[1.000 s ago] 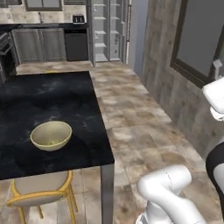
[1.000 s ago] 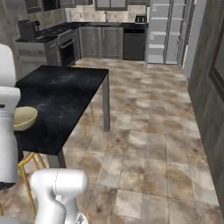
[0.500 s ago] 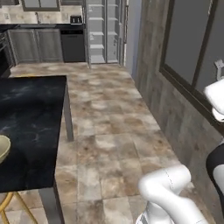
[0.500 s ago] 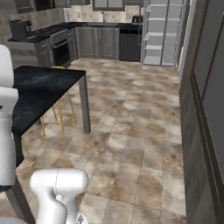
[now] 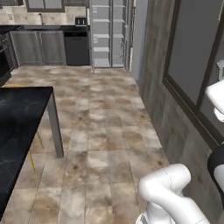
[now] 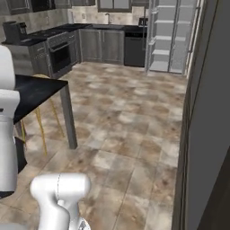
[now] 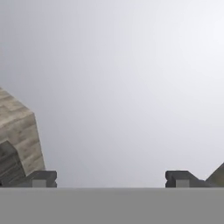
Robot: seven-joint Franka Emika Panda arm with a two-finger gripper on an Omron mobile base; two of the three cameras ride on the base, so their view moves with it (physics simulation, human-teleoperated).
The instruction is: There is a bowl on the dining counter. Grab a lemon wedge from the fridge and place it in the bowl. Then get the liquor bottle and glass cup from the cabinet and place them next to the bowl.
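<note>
Tiled kitchen floor lay ahead; I counted 1 fridge, doors open, and 1 dining counter. My gripper was spread wide, holding nothing.

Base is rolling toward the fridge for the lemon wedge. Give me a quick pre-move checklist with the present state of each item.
1. Pincer open and holding nothing: ok, the fingertips stand wide apart with nothing between them.
2. Fridge open: ok, white shelves show at the far end of the room.
3. Floor clear up to the fridge: ok, bare tiles all the way.
4. Base clear of the dining counter: ok, its corner and leg sit off to the left.
5. Lemon wedge located: cannot tell, the shelves are too far away to make it out.
</note>
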